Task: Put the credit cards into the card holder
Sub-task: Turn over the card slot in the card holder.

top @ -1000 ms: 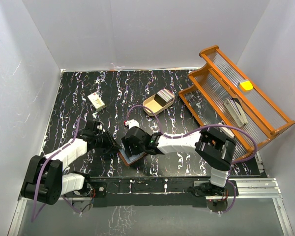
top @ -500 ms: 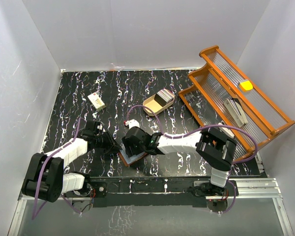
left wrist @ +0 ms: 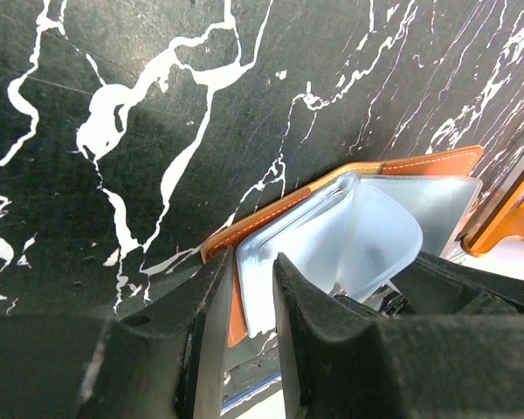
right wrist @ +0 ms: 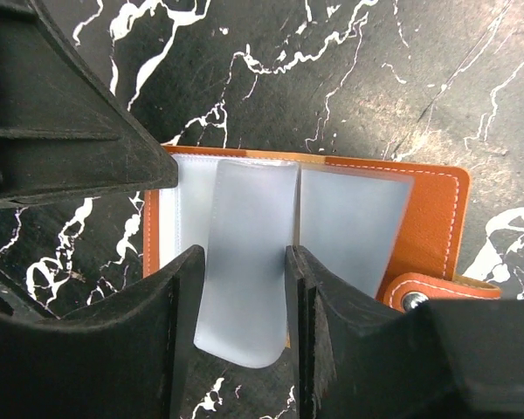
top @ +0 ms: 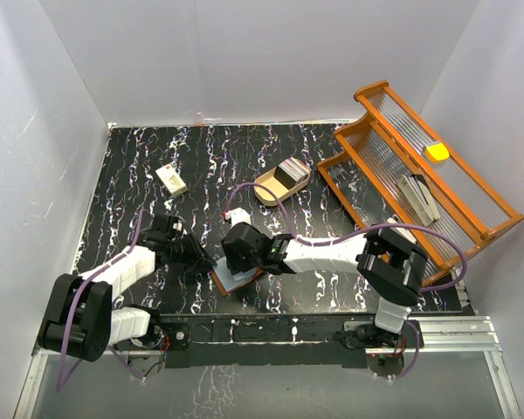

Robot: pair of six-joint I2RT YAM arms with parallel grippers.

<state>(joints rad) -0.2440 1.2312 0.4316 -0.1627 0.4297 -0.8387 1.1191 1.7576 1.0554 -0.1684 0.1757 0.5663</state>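
Holding the card holder (top: 234, 279) open at the table's near edge, no card in hand yet.
Left gripper (left wrist: 253, 271) clamping its edge, right gripper (right wrist: 244, 253) part open around a pocket sleeve (right wrist: 244, 314). Credit cards (top: 291, 170) sitting in the tray (top: 266, 194); next move probably needs one hand freed.

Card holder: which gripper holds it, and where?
The left gripper pinches the card holder by its edge; the right gripper is part open around one clear pocket leaf.

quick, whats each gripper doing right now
left gripper: closed, pinching the edge of the card holder
right gripper: part open around one clear sleeve inside the card holder
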